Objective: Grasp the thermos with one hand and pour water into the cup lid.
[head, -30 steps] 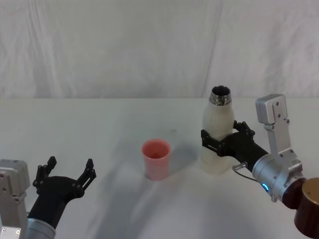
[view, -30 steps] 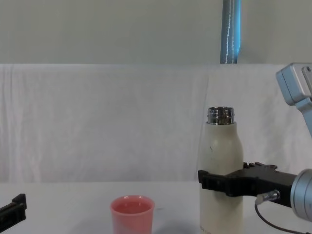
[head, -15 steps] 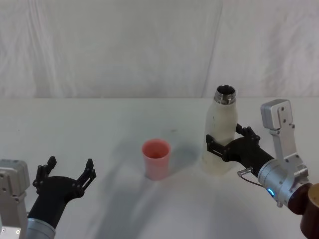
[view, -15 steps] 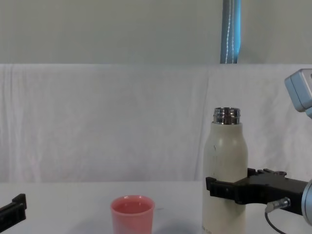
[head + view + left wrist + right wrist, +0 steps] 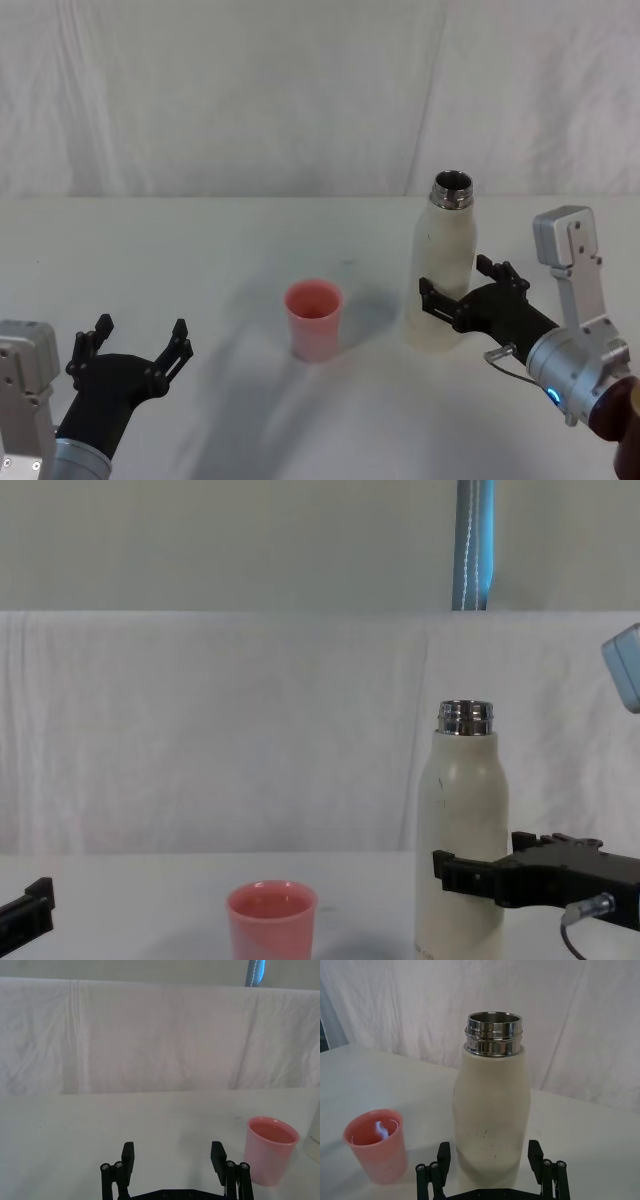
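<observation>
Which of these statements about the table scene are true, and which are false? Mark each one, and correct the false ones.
1. The bottle stands upright with no cap on its neck. True.
2. The pink cup lies tipped on its side. False: it stands upright, mouth up.
3. The right gripper has its jaws open on either side of the bottle's lower body. True.
4. The left gripper is clamped around the cup. False: it sits open near the table's front edge, apart from the cup.
5. The cup stands to the right of the bottle. False: it stands to the bottle's left.
</observation>
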You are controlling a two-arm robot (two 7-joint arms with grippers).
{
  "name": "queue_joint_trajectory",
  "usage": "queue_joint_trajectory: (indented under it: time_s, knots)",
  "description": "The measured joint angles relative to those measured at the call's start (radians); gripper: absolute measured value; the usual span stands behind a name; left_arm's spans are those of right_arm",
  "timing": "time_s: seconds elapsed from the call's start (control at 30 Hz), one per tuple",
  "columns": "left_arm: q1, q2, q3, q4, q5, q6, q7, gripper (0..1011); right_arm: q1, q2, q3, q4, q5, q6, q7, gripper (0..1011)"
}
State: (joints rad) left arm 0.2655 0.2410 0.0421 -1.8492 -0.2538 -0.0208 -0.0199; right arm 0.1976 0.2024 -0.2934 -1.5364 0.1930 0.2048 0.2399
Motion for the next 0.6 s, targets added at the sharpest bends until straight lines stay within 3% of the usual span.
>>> queue_joint_trajectory:
  time_s: [0.6]
  knots:
    - [0.0,0.0,0.0,0.0,0.0,0.0,0.0,1001,-0.093,0.063,0.029,-0.107,0.023,0.068,0.008,1001]
